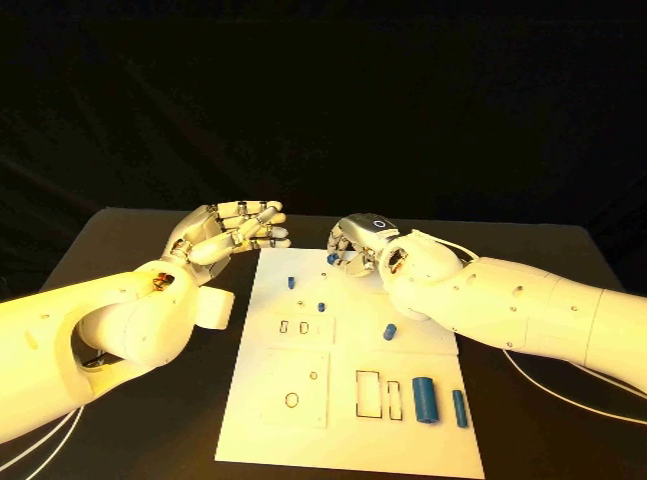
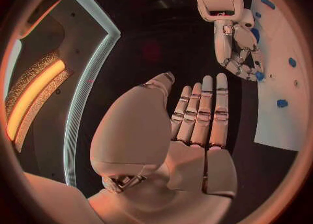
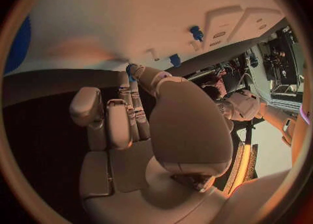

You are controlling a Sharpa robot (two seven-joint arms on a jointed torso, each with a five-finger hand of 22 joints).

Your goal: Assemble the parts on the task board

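While the left hand (image 1: 234, 228) hangs over the black table (image 1: 121, 240) just off the far left corner of the task board (image 1: 355, 410), its fingers lie fairly straight and close together with nothing between them, as the left wrist view also shows (image 2: 195, 114). At the board's far edge, the right hand (image 1: 366, 245) bends down with its fingertips at a small blue part (image 1: 332, 258); the left wrist view shows that part (image 2: 259, 76) right at the fingertips, and the right wrist view shows a blue tip (image 3: 130, 70) between the thumb and a finger, so the hand seems to pinch it. 2 small blue pegs (image 1: 292, 283) stand near the board's far left, the second (image 1: 322, 307) a little nearer the robot. A short blue piece (image 1: 390, 331) lies near the middle of the board. Toward the near right, a thick blue cylinder (image 1: 426, 399) lies lengthwise with a thinner blue rod (image 1: 460, 408) just beside it, next to 2 rectangular slots (image 1: 368, 393). An oval hole (image 1: 292, 400) sits at the near left of the board.
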